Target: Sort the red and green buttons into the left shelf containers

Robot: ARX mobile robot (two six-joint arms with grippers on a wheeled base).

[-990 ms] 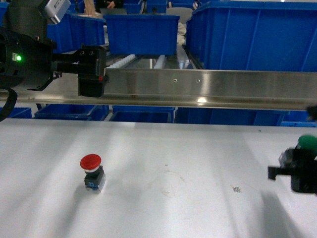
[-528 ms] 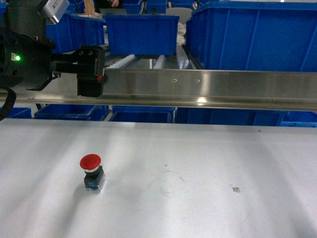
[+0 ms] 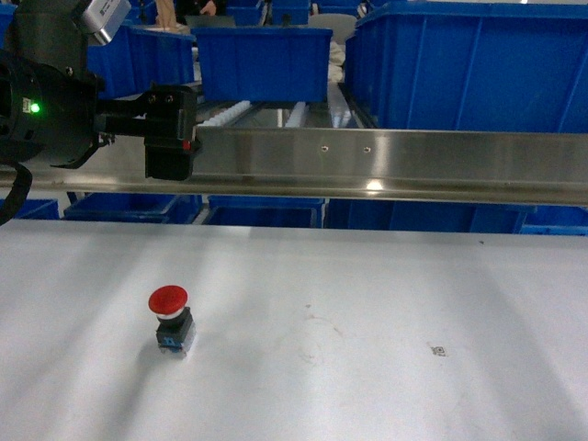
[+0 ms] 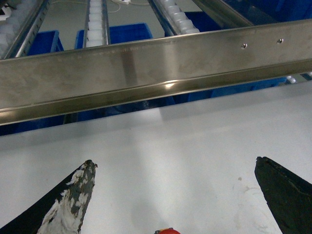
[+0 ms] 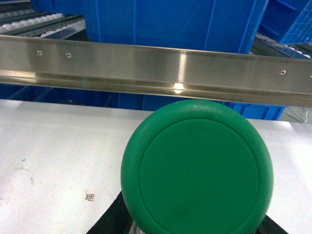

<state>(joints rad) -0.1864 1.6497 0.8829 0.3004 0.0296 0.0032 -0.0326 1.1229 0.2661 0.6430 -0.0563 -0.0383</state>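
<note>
The left gripper (image 4: 173,195) is seen spread apart, nothing between its jaws, above the red button (image 3: 171,319) on the tabletop (image 3: 386,303). The right gripper holds the green button. The green button (image 5: 197,168) fills the right wrist view, body cut off. One small code sticker (image 3: 438,350), unreadable. Blue bins (image 3: 263,61) counted: more than three.

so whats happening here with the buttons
The round green-capped push button fills the right wrist view, apparently held in the right gripper, which is out of the head view. The red-capped button on its black-and-blue block stands untouched on the white table. The left gripper hangs open above it, before the steel rail and blue plastic bins.
</note>
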